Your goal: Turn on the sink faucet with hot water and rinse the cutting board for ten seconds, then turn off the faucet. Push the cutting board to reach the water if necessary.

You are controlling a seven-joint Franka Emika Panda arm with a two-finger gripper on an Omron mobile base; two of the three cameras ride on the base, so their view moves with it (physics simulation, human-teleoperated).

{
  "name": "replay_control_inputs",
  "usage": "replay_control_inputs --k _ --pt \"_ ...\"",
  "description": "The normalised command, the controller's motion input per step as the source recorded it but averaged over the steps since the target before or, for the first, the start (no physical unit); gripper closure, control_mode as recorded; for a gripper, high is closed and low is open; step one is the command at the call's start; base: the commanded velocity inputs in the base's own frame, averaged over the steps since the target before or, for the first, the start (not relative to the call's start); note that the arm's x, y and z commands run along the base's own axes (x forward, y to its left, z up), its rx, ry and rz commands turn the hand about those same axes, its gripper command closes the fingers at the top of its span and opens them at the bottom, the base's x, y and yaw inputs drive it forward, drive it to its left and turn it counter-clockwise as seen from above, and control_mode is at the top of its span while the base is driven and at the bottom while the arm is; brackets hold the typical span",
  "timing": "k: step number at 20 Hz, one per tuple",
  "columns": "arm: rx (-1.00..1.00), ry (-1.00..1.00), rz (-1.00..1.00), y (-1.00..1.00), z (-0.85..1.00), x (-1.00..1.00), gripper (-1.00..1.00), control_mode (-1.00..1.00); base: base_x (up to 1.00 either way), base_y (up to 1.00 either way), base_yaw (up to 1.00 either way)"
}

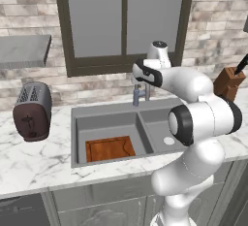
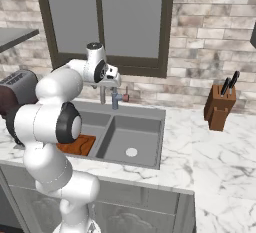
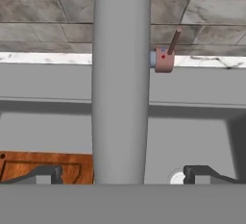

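Tool (image 3: pixel 120 172) wide open, empty, straddling faucet (image 3: pixel 120 74); lever (image 3: pixel 166 57) sits off to side, so closing now grabs spout instead

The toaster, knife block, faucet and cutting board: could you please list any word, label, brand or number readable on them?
None: no readable text on the toaster, the knife block, the sink faucet or the cutting board.
The reddish lever base bears only small red and blue dots, no letters.
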Motion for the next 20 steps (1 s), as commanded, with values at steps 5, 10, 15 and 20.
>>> replay_control_inputs --k 5,10,15,20 --pt "0.00 0.01 0.00 0.00 -0.08 0.09 -1.00 -1.00 0.00 0.00 0.00" --pt "0.00 0.02 0.00 0.04 -0.10 0.09 -1.00 -1.00 0.00 0.00 0.00" --pt "0.00 0.02 0.00 0.12 -0.12 0.14 -1.00 -1.00 0.00 0.00 0.00" --pt "0.00 0.02 0.00 0.14 -0.19 0.23 -1.00 -1.00 0.00 0.00 0.00"
